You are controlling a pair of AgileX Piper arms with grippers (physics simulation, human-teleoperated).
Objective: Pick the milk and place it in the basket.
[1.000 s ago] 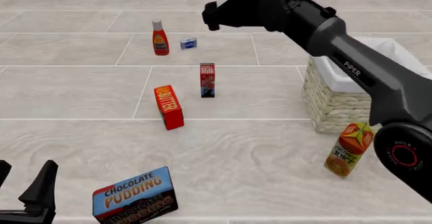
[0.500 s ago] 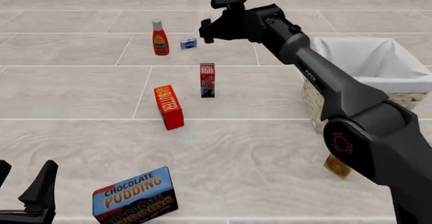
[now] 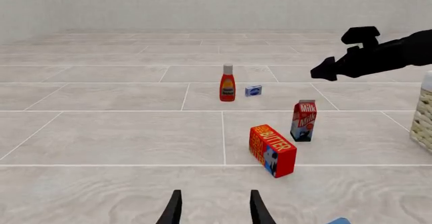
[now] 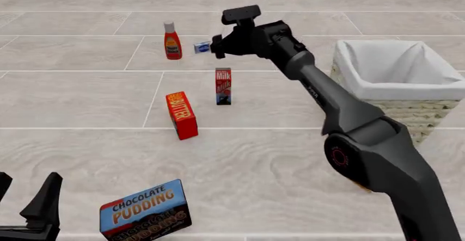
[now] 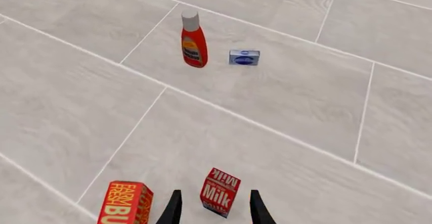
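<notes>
At the near left, the left end effector (image 4: 29, 211) is seen resting low, fingers spread and empty. The butter box (image 4: 182, 115) stands just left of the milk (image 4: 223, 86), which stands upright mid-desk. Above it the right end effector (image 4: 218, 44) is held released, nothing between its fingers. Far right sits the basket (image 4: 378, 97). A skewed descent is judged likely to topple the narrow carton or nudge the butter box.

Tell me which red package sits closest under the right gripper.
The milk: the narrow upright carton just below the right gripper. The butter box stands farther off, the ketchup bottle off sideways.
</notes>
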